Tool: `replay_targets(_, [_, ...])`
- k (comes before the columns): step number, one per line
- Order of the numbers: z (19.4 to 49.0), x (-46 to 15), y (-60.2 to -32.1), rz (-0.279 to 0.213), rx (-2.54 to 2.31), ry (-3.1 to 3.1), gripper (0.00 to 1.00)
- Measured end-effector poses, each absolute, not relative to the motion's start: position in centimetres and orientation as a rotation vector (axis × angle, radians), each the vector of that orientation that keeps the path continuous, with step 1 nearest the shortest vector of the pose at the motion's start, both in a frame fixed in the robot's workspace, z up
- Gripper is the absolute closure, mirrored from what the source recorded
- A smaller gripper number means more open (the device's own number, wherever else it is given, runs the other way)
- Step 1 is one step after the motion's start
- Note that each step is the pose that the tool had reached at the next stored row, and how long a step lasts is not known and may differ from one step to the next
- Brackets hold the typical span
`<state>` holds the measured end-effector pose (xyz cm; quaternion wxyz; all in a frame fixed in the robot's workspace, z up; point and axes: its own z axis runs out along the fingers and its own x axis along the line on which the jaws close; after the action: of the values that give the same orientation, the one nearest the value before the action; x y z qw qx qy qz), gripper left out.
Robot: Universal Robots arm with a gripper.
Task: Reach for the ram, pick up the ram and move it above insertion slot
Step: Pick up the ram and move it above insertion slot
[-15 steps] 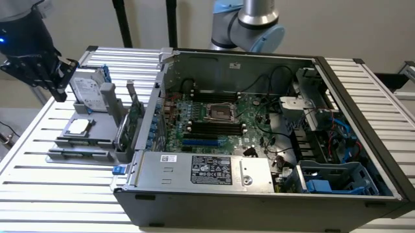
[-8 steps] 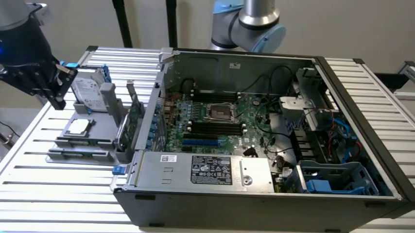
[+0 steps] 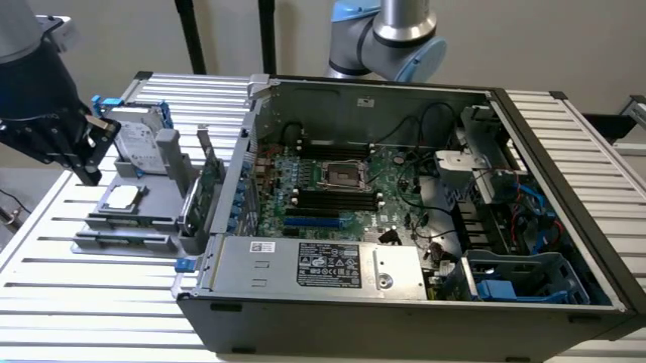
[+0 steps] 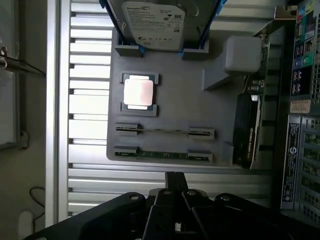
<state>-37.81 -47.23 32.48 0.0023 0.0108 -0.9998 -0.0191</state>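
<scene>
Two thin sticks sit edge-up in the grey holder (image 4: 175, 100): the green ram (image 4: 162, 155) in the slot at the holder's edge, and a second stick (image 4: 165, 131) just beside it, with the processor chip (image 4: 138, 92) next along. In the exterior view the holder lies at 9 o'clock from the open computer case (image 3: 404, 318). The gripper (image 3: 83, 168) hangs at 10 o'clock, near the hard drive (image 3: 136, 140) (well apart from the ram). Clenched or released? Clenched. The expansion card (image 3: 209, 189) stands upright between holder and case.
</scene>
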Motion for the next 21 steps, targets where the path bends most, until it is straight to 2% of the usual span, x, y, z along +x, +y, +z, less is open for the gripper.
replay_targets(6, [32.48, -37.78, -47.26, -0.06, 0.042, -3.134, 0.89])
replay_targets(21, [32.48, -37.77, -47.25, -0.058, 0.464, -3.095, 0.89])
